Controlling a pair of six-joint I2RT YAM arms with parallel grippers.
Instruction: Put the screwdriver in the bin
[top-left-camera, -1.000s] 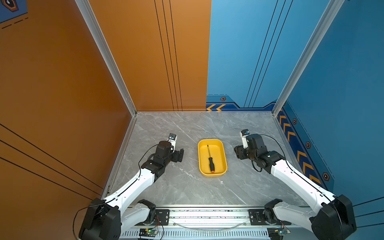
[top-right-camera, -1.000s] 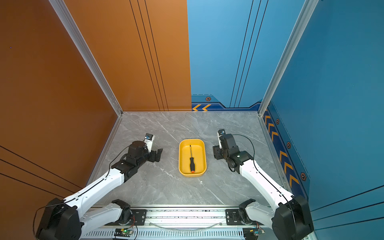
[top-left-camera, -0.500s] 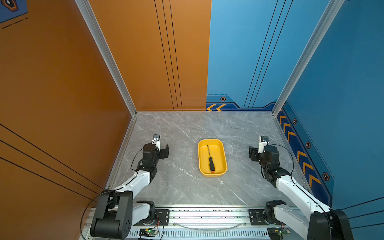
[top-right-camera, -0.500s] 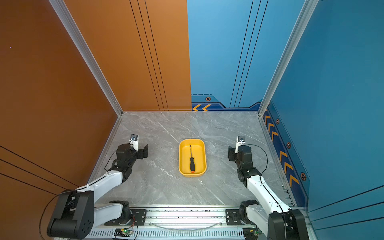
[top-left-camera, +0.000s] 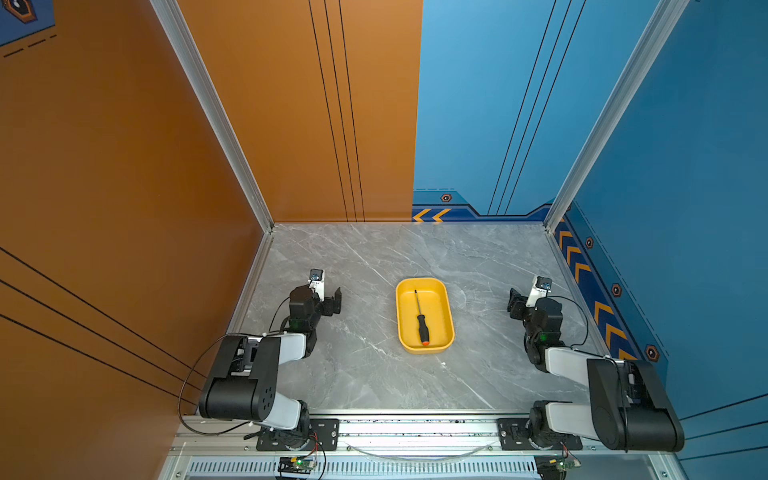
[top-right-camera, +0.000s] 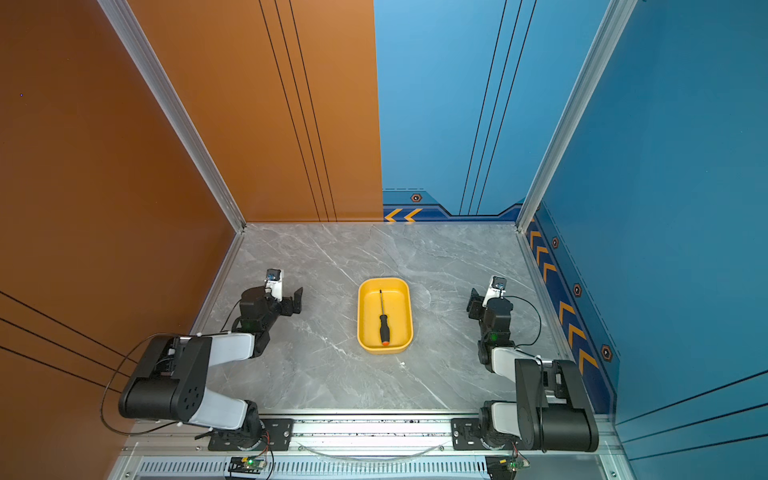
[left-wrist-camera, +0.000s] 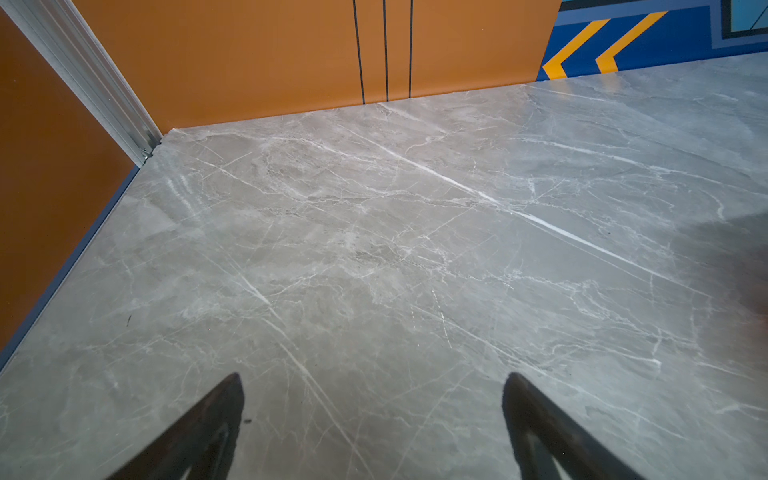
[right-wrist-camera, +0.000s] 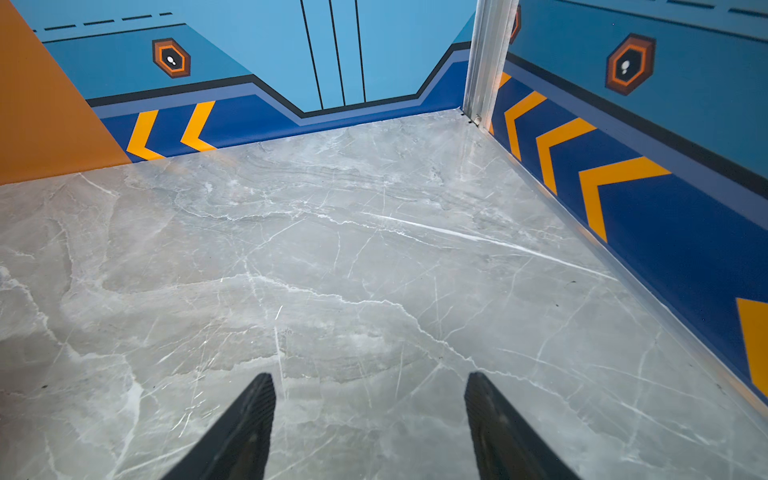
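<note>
The screwdriver (top-left-camera: 422, 326) (top-right-camera: 383, 326), with a black handle and orange-red butt cap, lies lengthwise inside the yellow bin (top-left-camera: 438, 301) (top-right-camera: 399, 303) in both top views, its butt toward the front. The bin sits mid-table. My left gripper (top-left-camera: 332, 298) (top-right-camera: 293, 300) is well to the left of the bin, open and empty. My right gripper (top-left-camera: 515, 301) (top-right-camera: 473, 302) is far to the bin's right, also open and empty. In the wrist views the left gripper (left-wrist-camera: 374, 378) and the right gripper (right-wrist-camera: 370, 378) show only bare marble between their fingers; bin and screwdriver are out of those views.
A grey marble tabletop (top-left-camera: 374, 374) is walled by an orange panel (top-left-camera: 124, 187) on the left and a blue panel (top-left-camera: 685, 208) on the right. Both arms are folded back near the front rail (top-left-camera: 415, 428).
Both arms have pulled away from the bin, outward and back toward the front, and folded up. The screwdriver has stayed in the bin.
</note>
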